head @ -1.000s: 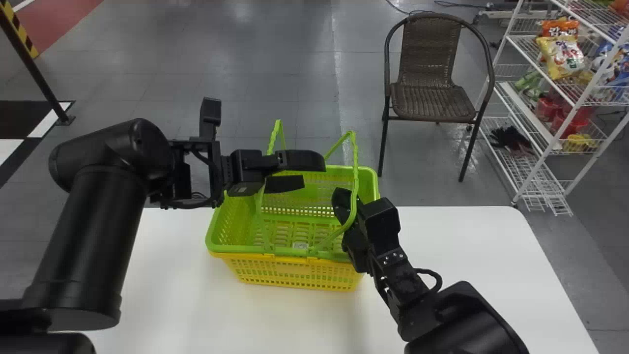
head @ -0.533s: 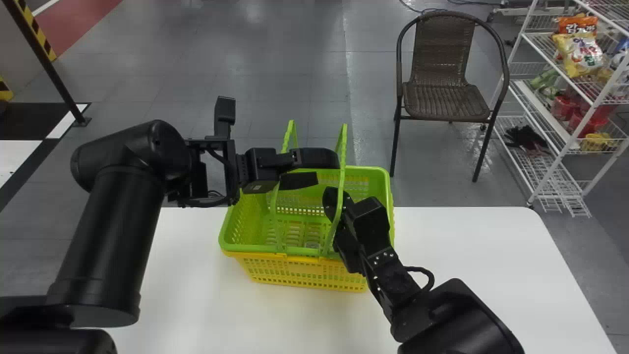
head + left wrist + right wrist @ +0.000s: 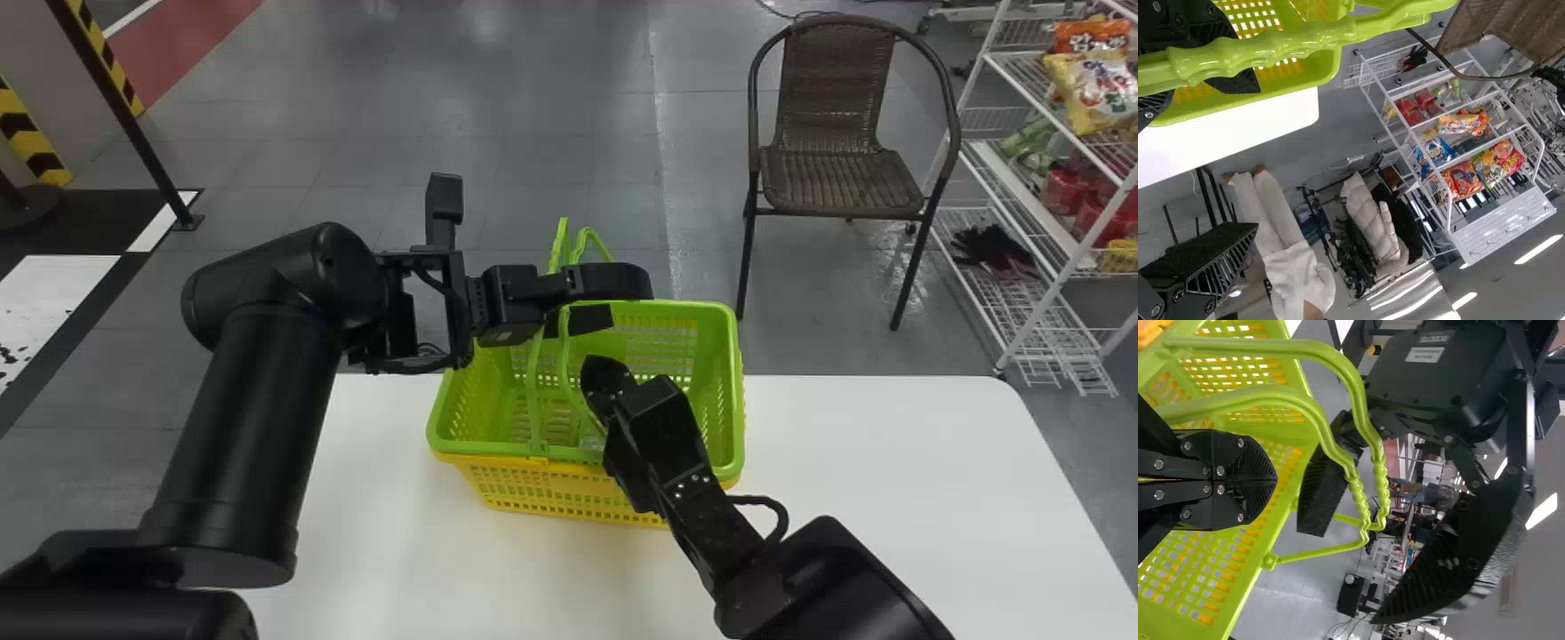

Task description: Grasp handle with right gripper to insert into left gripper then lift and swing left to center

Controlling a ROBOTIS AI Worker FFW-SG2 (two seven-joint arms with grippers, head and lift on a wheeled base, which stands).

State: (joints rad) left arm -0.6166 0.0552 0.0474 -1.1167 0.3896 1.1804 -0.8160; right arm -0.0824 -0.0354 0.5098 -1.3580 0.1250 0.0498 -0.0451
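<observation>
Head view: the green basket [image 3: 489, 449] sits by the far edge of the white table [image 3: 933, 480], its raised handles [image 3: 1359, 497] beside the left gripper [image 3: 630, 300], spread presumably to receive them; the right gripper [image 3: 1271, 480], pressed together empty, likely serves as pusher.

We seem to be in a lab or workshop, with one corner fitted out like a small shop. We see the shop side in a white wire rack [image 3: 1505, 223] holding snack bags [image 3: 1460, 179] and red containers [image 3: 1102, 218], and in a green shopping basket [image 3: 729, 391] on a white surface [image 3: 889, 498]. The rest looks like a working hall to us: a smooth grey floor [image 3: 444, 133], yellow-and-black hazard stripes [image 3: 31, 142], loose cables [image 3: 1338, 627] and long ceiling lights [image 3: 1538, 249].
</observation>
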